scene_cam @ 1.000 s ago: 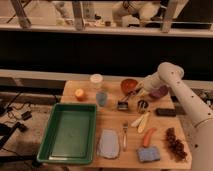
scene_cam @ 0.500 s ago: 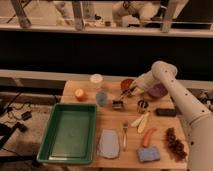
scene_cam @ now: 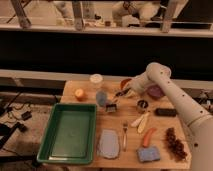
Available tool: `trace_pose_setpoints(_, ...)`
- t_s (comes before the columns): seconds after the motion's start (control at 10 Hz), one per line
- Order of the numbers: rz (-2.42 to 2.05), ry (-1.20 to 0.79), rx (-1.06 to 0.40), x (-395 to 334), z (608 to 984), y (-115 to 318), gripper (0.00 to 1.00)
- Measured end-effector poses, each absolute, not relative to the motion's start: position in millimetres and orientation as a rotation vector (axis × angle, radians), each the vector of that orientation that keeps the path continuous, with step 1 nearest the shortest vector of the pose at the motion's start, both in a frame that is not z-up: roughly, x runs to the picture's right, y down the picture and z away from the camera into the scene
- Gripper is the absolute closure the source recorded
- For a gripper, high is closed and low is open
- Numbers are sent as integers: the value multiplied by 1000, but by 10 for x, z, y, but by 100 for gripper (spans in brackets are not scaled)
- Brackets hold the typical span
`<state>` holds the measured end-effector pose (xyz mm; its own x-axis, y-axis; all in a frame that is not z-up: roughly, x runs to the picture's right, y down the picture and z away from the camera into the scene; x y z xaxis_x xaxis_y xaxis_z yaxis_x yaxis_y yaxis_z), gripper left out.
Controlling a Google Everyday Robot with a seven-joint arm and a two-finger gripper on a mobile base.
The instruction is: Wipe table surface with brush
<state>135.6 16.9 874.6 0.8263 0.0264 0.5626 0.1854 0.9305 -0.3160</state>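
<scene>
Tool clenched on brush handle, brush slanting down-left from it, head on table beside blue cup

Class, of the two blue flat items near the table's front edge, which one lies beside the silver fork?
The larger pale blue cloth, just left of the silver fork; the smaller blue sponge lies farther right. The robot's hand holds the dark brush.

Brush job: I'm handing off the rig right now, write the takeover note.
Gripper: shut on the brush, over the table's rear middle, right of the blue cup.
Brush: handle slants down-left; head low at the table surface, just right of the green tray.
Done: brush picked up and brought to the wood.
Left: the wiping strokes; fork and food items lie close ahead.
</scene>
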Motion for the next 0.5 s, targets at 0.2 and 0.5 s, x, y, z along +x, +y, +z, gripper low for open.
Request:
trace_pose_setpoints(0.2,-88,-606,-380,1392,8648,269,100)
trace_pose_setpoints(0.5,-91,-606,-397,1446,8535,423,100)
